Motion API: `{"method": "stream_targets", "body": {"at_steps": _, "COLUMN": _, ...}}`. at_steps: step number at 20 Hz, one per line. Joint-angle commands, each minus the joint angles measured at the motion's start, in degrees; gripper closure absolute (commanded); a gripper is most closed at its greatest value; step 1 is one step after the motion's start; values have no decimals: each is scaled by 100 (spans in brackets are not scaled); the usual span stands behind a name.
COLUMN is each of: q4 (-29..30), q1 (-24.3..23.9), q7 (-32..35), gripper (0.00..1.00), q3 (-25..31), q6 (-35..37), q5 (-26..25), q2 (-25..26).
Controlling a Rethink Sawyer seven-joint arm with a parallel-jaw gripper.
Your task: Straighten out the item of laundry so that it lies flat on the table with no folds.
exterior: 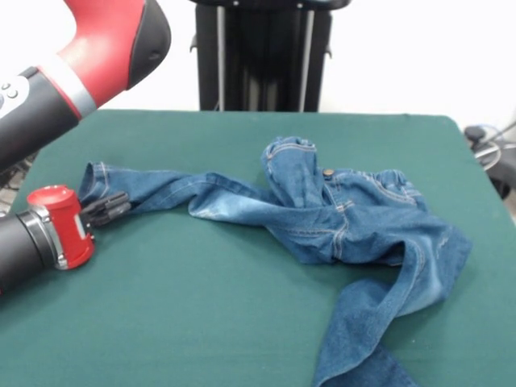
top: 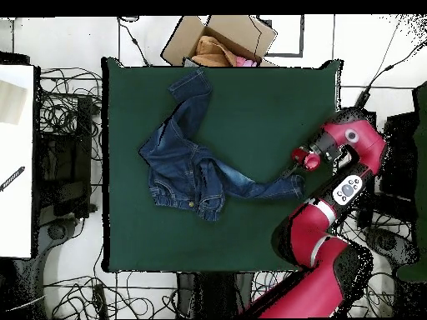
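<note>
The jeans (exterior: pixel 339 214) lie crumpled on the green table (exterior: pixel 201 322), not flat. In the front view the waist, with its metal button (exterior: pixel 328 172), is bunched up right of centre, and part of the waistband stands folded upward. One leg stretches out to the left in a twisted, wrinkled strip that ends at a cuff (exterior: pixel 95 179) near the table's left side. The other leg bends down from the right side of the waist and runs off the bottom edge of the picture. The gripper (exterior: pixel 113 208) lies nearly level, low over the table, with its black fingers at the left leg's cuff; they appear closed on the edge of the denim, though the contact is hard to make out. From overhead, the arm (top: pixel 334 208) reaches in from the table's right side, and a cardboard box (top: pixel 221 40) sits beyond the table's top edge.
</note>
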Motion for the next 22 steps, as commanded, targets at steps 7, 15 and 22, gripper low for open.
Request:
{"method": "stream_targets", "body": {"at_steps": 7, "q4": -46, "q1": 372, "q7": -2469, "gripper": 100, "q3": -9, "q6": -3665, "q5": -1152, "q2": 2133}}
{"method": "stream_targets", "body": {"at_steps": 15, "q4": 40, "q1": 372, "q7": -2399, "gripper": 100, "q3": -158, "q6": -4043, "q5": -867, "q2": 2119}}
{"method": "stream_targets", "body": {"at_steps": 22, "q4": 42, "q1": 355, "q7": -2353, "gripper": 100, "q3": -145, "q6": -4032, "q5": -880, "q2": 2132}}
